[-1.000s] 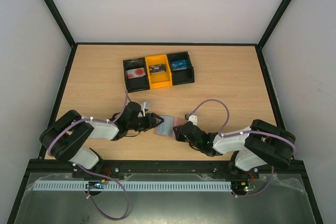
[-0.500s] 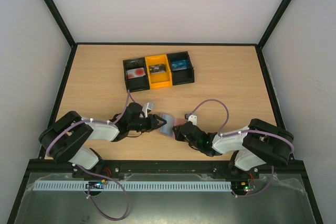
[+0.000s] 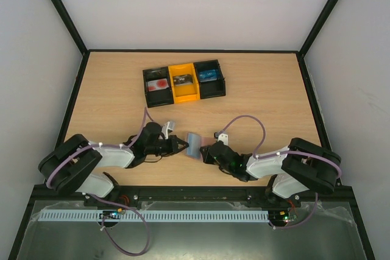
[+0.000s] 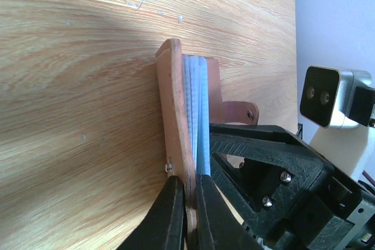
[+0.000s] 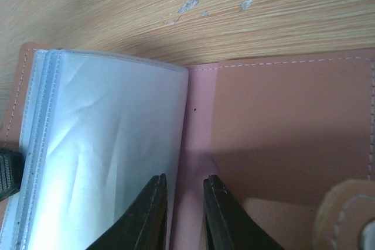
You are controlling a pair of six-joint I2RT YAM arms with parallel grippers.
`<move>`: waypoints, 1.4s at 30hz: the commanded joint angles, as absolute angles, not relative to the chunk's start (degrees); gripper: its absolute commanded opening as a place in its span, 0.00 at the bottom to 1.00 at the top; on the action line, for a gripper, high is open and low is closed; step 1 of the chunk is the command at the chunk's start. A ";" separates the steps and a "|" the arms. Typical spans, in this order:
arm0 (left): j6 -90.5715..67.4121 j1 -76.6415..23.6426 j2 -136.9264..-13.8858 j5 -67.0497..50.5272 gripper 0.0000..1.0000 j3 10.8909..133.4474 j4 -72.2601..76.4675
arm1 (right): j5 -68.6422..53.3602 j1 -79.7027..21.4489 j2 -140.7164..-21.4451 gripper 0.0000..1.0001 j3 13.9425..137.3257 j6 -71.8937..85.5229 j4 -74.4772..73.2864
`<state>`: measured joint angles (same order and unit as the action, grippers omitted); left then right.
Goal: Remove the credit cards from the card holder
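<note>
Since a second ago the left gripper (image 4: 188,188) has gone from spread to pressed together and now pinches the edge of the raised pinkish-brown cover of the small bifold leather card holder (image 4: 170,103). The right gripper (image 5: 184,182) has not shifted. Its jaws stand a narrow gap apart, tips down beside the fold, one on the clear plastic sleeves (image 5: 105,144), the other on the pink inner panel.

The holder sits between both sets of jaws. Its fold runs away from the arm bases, with one cover upright and the other flat on the wooden table (image 3: 268,89).

Well beyond the jaws, the black-and-yellow three-compartment plastic tray (image 3: 186,97) holds a pale card with a red round mark (image 3: 159,84) in its left bin. The contents of the other bins are unclear.
</note>
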<state>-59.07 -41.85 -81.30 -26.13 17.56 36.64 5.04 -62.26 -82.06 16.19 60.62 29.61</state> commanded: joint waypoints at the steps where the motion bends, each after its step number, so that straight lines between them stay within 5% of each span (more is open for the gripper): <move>1: -58.17 -42.10 -79.26 -25.54 0.03 16.14 37.33 | 2.26 -62.49 -82.20 0.19 15.09 59.53 25.86; 19: -57.92 -44.57 -65.90 -18.02 0.03 11.56 25.71 | -7.67 -63.62 -73.97 0.74 20.94 59.53 22.94; 42: -60.09 -47.57 -62.47 -14.84 0.03 10.53 23.93 | -8.75 -65.19 -82.15 0.74 25.86 58.10 19.63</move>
<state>-59.81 -47.20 -63.46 -15.79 10.87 24.27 -8.36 -64.60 -80.58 24.16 59.13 20.69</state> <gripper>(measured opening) 0.045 0.730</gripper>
